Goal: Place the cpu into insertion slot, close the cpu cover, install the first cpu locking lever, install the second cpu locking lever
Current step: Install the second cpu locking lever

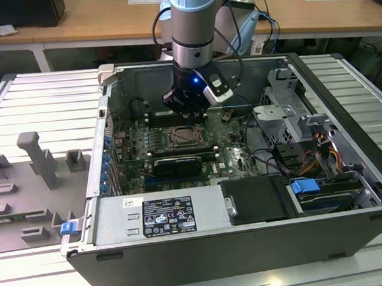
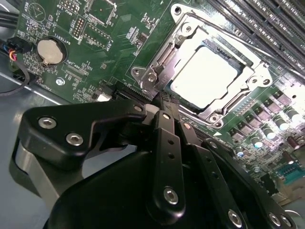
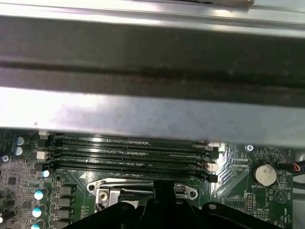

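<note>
The cpu [image 2: 204,78], a bright silver square, lies in the insertion slot [image 1: 181,138] on the green board. The cpu cover [image 2: 251,71], a silvery frame plate, lies flat around the chip, which shows through its window. My gripper [image 2: 164,99] hangs just above one corner of the socket frame, its black fingers [image 2: 167,129] drawn together with nothing between them. In the exterior view the gripper [image 1: 187,113] stands over the far edge of the socket inside the open computer case. I cannot tell how the locking levers stand.
Long black memory slots [image 3: 128,152] run beside the socket, and the case's metal wall [image 3: 152,114] rises right behind them. A coin battery [image 2: 49,51] sits on the board. A black graphics card [image 1: 176,164] lies just below the socket in the exterior view; cables and drive bays [image 1: 310,147] crowd the exterior view's right.
</note>
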Controlling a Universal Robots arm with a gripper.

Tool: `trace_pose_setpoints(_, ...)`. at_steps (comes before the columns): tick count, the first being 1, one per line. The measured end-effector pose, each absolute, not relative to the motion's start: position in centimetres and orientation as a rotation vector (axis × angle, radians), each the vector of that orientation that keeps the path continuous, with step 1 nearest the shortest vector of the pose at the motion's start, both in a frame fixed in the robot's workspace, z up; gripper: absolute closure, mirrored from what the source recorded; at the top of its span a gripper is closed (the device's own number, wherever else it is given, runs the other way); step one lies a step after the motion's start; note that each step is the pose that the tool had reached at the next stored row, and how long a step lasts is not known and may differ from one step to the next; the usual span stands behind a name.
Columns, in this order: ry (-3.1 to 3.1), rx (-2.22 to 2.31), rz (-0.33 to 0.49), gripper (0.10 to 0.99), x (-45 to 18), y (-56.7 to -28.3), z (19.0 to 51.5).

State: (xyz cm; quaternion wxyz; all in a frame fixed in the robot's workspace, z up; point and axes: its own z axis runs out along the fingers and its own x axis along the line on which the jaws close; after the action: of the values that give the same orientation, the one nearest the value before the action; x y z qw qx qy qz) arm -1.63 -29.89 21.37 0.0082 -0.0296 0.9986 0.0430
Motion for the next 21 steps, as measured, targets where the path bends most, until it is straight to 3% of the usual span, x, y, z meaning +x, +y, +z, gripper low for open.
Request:
trace_pose_setpoints(10, 3.121, -0.092, 0.134, 0.976, -1.6, -30.3, 22.8)
trace_pose_setpoints(21, 3.121, -0.092, 0.134, 0.976, -1.6, -32.8, 23.3)
